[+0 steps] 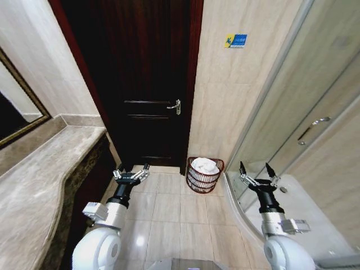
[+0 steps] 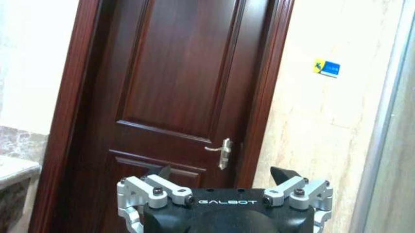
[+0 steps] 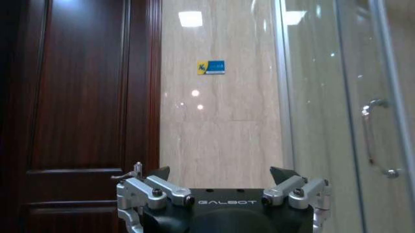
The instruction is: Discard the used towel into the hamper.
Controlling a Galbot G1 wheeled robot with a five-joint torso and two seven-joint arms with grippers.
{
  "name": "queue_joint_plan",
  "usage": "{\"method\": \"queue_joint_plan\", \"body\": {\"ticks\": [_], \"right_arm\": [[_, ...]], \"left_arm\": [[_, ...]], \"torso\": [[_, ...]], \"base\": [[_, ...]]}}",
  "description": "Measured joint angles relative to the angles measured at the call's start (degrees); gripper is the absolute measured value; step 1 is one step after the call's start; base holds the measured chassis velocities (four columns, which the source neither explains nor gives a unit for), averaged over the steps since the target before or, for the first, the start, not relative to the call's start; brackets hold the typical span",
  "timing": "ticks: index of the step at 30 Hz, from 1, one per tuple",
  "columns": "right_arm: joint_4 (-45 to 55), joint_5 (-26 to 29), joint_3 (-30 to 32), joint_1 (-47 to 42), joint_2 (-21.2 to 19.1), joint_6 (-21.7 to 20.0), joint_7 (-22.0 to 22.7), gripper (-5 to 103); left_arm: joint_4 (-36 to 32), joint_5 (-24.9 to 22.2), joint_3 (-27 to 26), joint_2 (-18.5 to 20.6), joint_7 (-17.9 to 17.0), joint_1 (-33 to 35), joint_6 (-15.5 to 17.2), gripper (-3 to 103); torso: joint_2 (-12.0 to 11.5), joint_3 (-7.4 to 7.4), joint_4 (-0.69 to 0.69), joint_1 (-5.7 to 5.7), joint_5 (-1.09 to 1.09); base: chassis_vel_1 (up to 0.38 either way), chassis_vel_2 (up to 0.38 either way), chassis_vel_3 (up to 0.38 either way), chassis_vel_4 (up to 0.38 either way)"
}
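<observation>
Sitting ahead between both spread jaws, hamper (image 1: 205,174) holds towel (image 1: 205,165).

Floor tiles (image 1: 169,211) between both arms and the hamper (image 1: 204,174): bare, open passage straight ahead.

Hamper stands on the floor against the beige wall (image 1: 236,107), just beside the dark door (image 1: 143,84). Its top is open from above; a white towel (image 1: 205,165) lies in the mouth.

Left side: stone counter (image 1: 39,185) runs close along the left gripper (image 1: 131,170), which has its fingers spread and empty, limiting outward room there.

Right side: glass shower enclosure (image 1: 304,129) and its curved base (image 1: 239,208) hem in the right gripper (image 1: 257,171), fingers likewise spread.

Door closed, handle (image 1: 175,106) projecting above hamper height.
</observation>
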Motion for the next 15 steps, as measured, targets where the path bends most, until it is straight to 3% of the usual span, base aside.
{"method": "queue_joint_plan", "body": {"ticks": [15], "right_arm": [[0.00, 0.00, 0.00, -0.01, 0.00, 0.00, 0.00, 100]], "left_arm": [[0.00, 0.00, 0.00, 0.00, 0.00, 0.00, 0.00, 100]], "torso": [[0.00, 0.00, 0.00, 0.00, 0.01]], "base": [[0.159, -0.165, -0.166, 0.167]]}}
